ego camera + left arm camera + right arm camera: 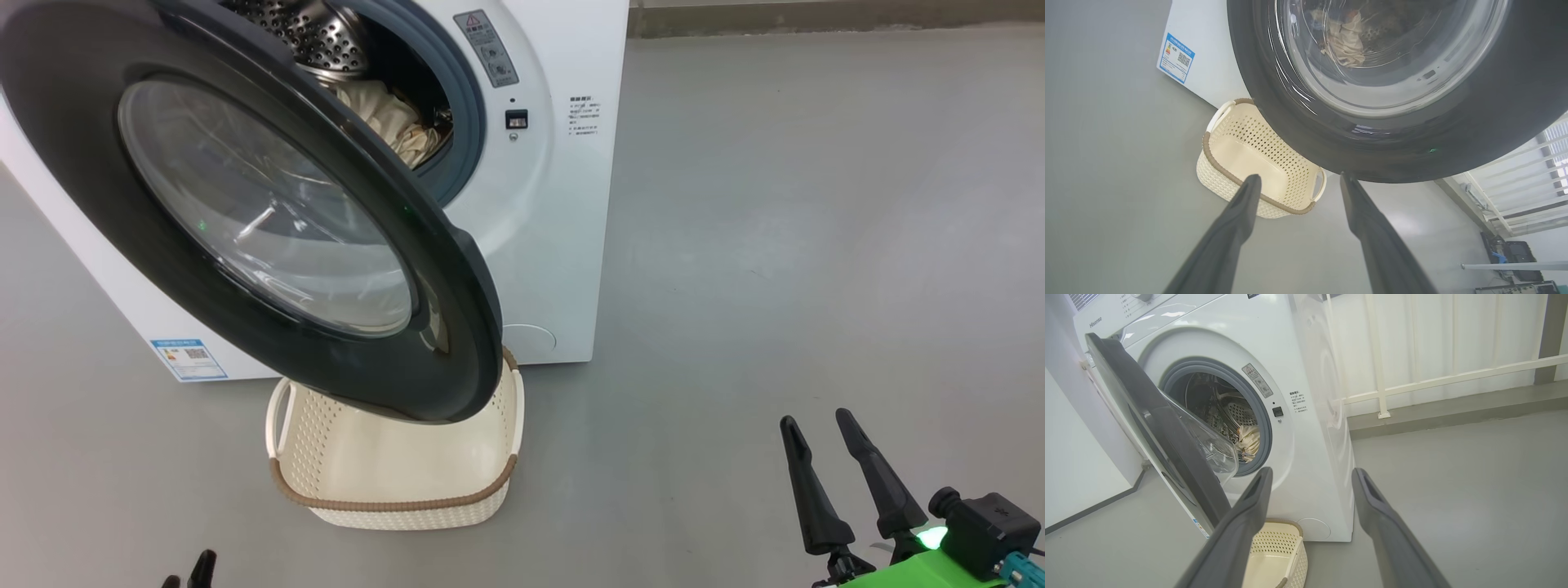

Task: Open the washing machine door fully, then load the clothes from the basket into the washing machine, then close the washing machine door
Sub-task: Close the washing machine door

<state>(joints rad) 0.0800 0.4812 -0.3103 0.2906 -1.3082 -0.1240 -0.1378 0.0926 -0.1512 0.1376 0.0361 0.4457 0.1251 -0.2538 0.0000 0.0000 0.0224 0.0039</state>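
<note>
The left gripper, its tips just showing at the lower left of the head view, hangs with fingers spread wide and holding nothing, as its own wrist view confirms. Above it, the washing machine door stands swung out from the washing machine. The door's lower edge hangs over the far end of the basket, which sits on the floor just before the machine's front with nothing in it. Inside the drum, a cream piece of the clothes lies bunched at the mouth; the printed pieces are too dim to pick out with certainty. At the lower right, the right gripper waits well clear of the machine, fingers parted and empty. By this showing, the opening and the loading look complete, and only the closing of the door is left. The left wrist view, looking forward and down from above, catches the laundry through the door's glass and the blue label low on the cabinet. The right wrist view gives what the others do not: the door edge-on, angled roughly halfway out rather than flung flat back. The drum mouth is open beside the door, and a white railing runs behind the machine.
</note>
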